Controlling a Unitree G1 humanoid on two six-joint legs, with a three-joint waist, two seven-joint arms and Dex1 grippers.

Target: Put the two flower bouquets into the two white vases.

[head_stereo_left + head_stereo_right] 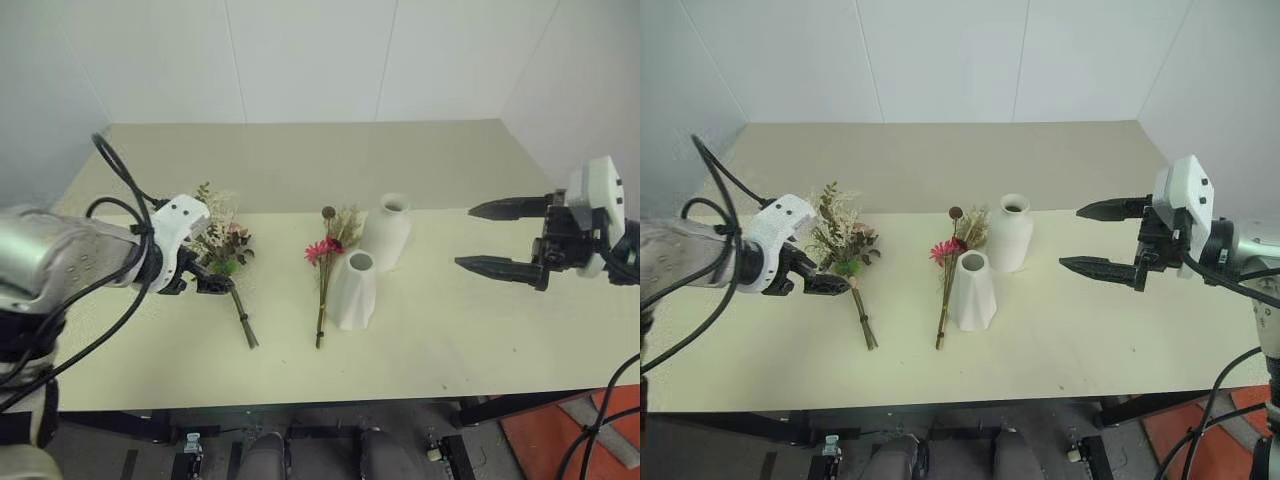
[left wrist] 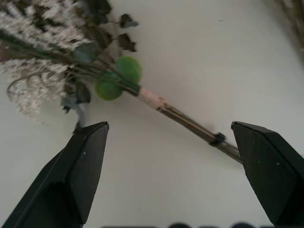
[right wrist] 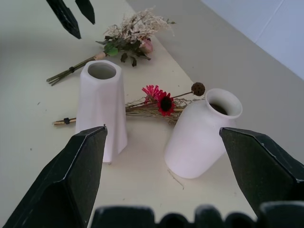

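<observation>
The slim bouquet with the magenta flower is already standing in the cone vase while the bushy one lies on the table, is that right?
Not quite. The slim bouquet is not in the cone vase; it lies flat on the table beside it, as the right wrist view shows. The bushy bouquet does lie on the table.

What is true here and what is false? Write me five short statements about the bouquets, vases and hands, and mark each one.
1. Both bouquets lie flat on the table. True.
2. The slim bouquet stands in the cone vase. False: it lies beside that vase, which holds nothing.
3. The left hand is open, next to the bushy bouquet. True.
4. The right hand grips the bottle vase. False: it is open, off to that vase's right, holding nothing.
5. Both vases are tipped over. False: both stand upright.
</observation>
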